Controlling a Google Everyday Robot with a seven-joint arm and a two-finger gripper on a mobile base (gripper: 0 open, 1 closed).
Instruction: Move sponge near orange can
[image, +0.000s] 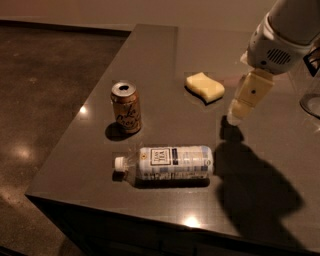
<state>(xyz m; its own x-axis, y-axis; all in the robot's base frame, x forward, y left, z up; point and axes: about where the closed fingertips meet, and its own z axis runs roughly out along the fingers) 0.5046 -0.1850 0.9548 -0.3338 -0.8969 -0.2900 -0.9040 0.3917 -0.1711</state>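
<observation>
The pale yellow sponge (205, 86) lies flat on the dark table (155, 55), in the middle toward the back. The orange can (126, 107) stands upright to the sponge's front left, about two can widths away from it. My gripper (234, 118) hangs from the white arm at the upper right. It hovers well above the table, a short way to the right and front of the sponge, and touches nothing. It holds nothing that I can see.
A clear plastic bottle (170, 162) with a white label lies on its side in front of the can, cap to the left. A glass object (312, 98) stands at the right edge. The table's left edge drops to a brown floor (45, 100).
</observation>
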